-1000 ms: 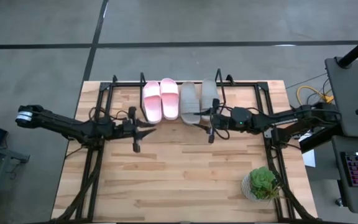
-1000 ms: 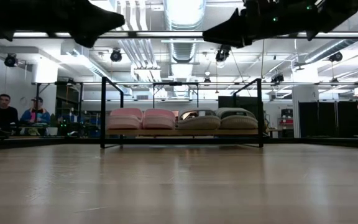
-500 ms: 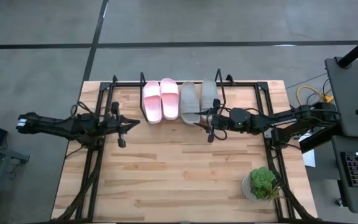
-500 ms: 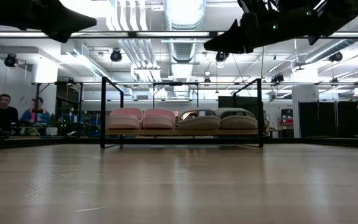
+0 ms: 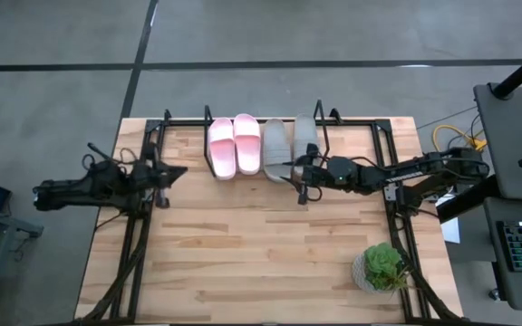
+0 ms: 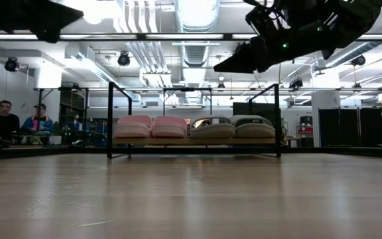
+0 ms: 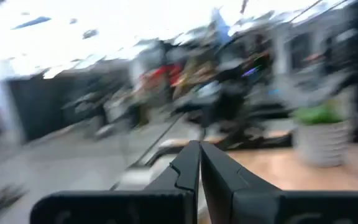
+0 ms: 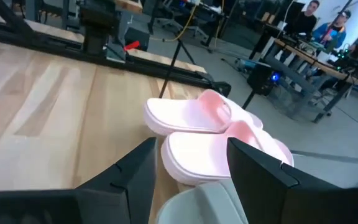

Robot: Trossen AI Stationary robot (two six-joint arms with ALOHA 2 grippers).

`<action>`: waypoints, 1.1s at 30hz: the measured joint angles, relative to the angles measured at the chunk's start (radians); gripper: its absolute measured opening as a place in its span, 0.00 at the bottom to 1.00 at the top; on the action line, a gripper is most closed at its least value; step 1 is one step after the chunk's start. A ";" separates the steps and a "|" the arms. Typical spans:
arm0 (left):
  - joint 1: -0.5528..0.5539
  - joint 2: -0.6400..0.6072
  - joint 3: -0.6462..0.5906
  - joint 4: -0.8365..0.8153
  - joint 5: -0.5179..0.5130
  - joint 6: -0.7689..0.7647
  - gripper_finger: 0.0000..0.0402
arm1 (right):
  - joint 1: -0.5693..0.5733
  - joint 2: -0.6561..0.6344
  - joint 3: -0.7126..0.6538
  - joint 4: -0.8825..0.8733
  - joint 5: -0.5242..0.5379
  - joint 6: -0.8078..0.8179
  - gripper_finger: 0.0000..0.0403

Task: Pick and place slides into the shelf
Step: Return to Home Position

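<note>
Pink slides (image 5: 223, 147) and grey slides (image 5: 276, 145) line the wire shelf (image 6: 191, 141).

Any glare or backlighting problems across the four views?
Low view: ceiling lights blow out; left gripper and right gripper are black silhouettes; slides on the shelf lit fine. Left wrist view: top washed out white. High and right wrist views: even light, no glare on the table.

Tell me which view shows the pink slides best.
The high view: both pink slides lie whole, side by side on the shelf. The low view shows only their ends; the right wrist view sees them close, partly behind its fingers; the left wrist view shows none.
</note>
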 joint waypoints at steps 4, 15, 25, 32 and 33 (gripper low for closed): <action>0.000 -0.085 -0.061 -0.009 0.055 -0.006 0.00 | -0.004 -0.005 0.000 0.008 0.000 0.007 0.46; -0.001 -0.133 -0.195 -0.018 0.168 0.004 0.00 | -0.004 -0.056 0.000 0.013 0.000 0.076 0.46; 0.000 -0.132 -0.240 -0.040 0.203 -0.023 0.00 | -0.004 -0.080 -0.002 -0.031 -0.007 0.206 0.44; -0.001 -0.132 -0.260 -0.013 0.201 -0.022 0.00 | -0.004 -0.132 -0.015 -0.133 -0.023 0.152 0.21; 0.000 -0.132 -0.260 -0.005 0.200 -0.021 0.00 | -0.005 -0.151 -0.016 -0.161 -0.041 0.137 0.16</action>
